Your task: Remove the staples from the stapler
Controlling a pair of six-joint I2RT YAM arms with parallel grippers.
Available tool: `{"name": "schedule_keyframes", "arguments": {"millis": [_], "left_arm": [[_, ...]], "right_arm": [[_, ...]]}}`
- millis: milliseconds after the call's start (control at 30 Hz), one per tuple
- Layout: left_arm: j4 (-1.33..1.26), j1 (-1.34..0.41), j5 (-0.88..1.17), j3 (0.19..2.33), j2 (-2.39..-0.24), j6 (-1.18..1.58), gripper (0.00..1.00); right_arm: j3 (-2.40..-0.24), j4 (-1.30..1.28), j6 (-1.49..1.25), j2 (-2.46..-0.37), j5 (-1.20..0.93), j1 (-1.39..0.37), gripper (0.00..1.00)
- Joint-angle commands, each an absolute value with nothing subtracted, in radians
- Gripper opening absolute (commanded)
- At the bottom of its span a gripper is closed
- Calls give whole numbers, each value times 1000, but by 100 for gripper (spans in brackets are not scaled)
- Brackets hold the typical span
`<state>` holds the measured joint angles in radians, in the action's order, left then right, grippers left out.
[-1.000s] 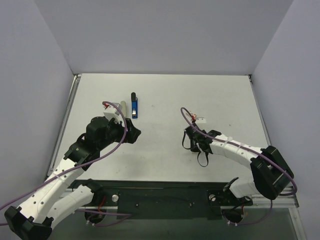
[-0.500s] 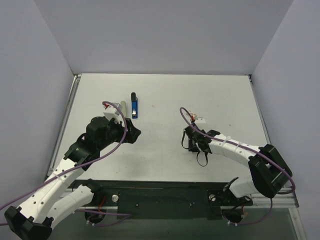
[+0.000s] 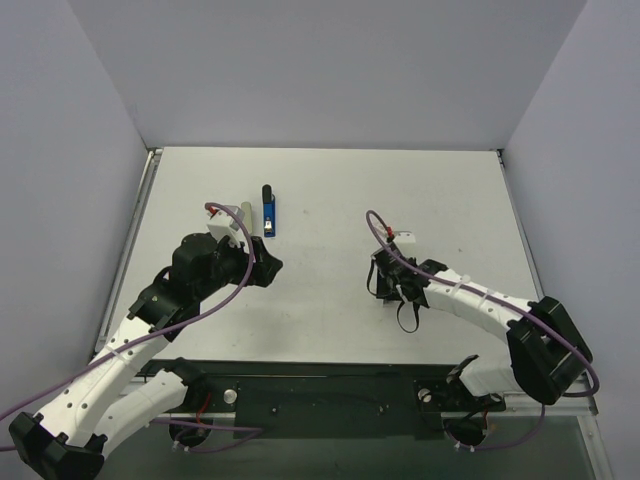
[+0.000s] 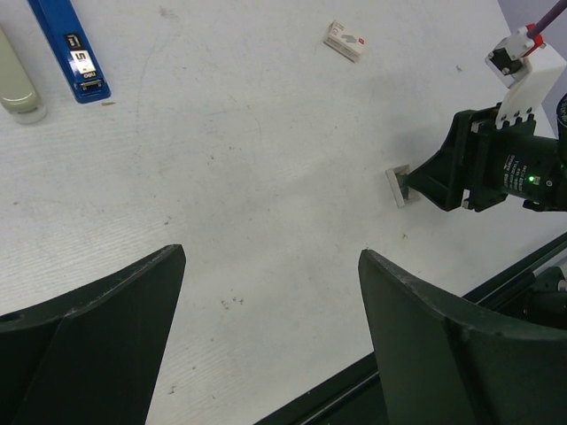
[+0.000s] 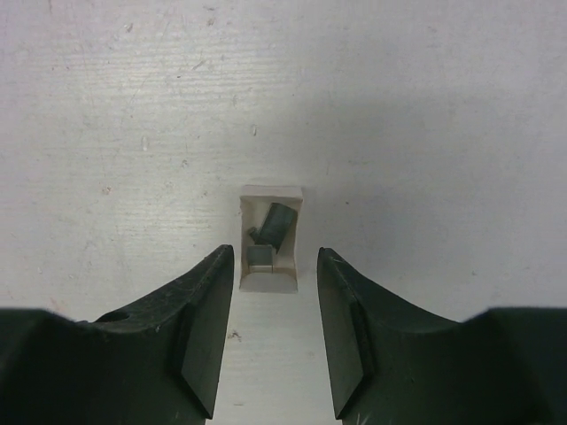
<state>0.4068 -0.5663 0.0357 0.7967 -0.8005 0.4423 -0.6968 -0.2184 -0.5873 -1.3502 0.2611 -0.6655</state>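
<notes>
The blue stapler (image 3: 269,218) with its black end lies closed at the back left of the table, and shows at the top left of the left wrist view (image 4: 69,46). My left gripper (image 3: 267,268) hovers open and empty just in front of it (image 4: 270,257). My right gripper (image 3: 384,290) is open and low over the table centre. In the right wrist view (image 5: 275,258) its jaws stand either side of the near end of a small white tray (image 5: 270,276) that holds grey staples (image 5: 275,225). The tray also shows in the left wrist view (image 4: 398,186).
A beige strip-shaped part (image 3: 245,215) lies just left of the stapler. A small white box with a red mark (image 4: 344,40) lies on the table behind the right gripper. The table's black front rail (image 3: 330,385) runs along the near edge.
My right wrist has shifted slightly to the right. The left arm, stapler and tray have not moved.
</notes>
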Motion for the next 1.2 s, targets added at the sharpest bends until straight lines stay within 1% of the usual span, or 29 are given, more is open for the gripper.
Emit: {"name": "schedule_keyframes", "arguments": {"millis": [0, 233, 367, 533, 900, 1067, 1167], "left_arm": [[354, -560, 57, 798, -792, 454, 91], [339, -560, 83, 787, -788, 459, 91], [348, -555, 113, 793, -818, 462, 91], [356, -555, 124, 790, -818, 463, 91], [342, -543, 160, 775, -816, 472, 91], [341, -538, 167, 775, -819, 474, 91], [341, -535, 169, 775, -818, 476, 91]], "right_arm": [[-745, -256, -592, -1324, 305, -624, 39], [-844, -201, -604, -1382, 285, -496, 43], [-928, -147, -643, -1453, 267, -440, 47], [-1071, -140, -650, -1598, 313, -391, 50], [-1351, -150, -712, -1905, 411, -290, 52], [-1478, -205, -721, -2012, 408, -275, 52], [-1519, -242, -727, -2066, 384, -278, 52]]}}
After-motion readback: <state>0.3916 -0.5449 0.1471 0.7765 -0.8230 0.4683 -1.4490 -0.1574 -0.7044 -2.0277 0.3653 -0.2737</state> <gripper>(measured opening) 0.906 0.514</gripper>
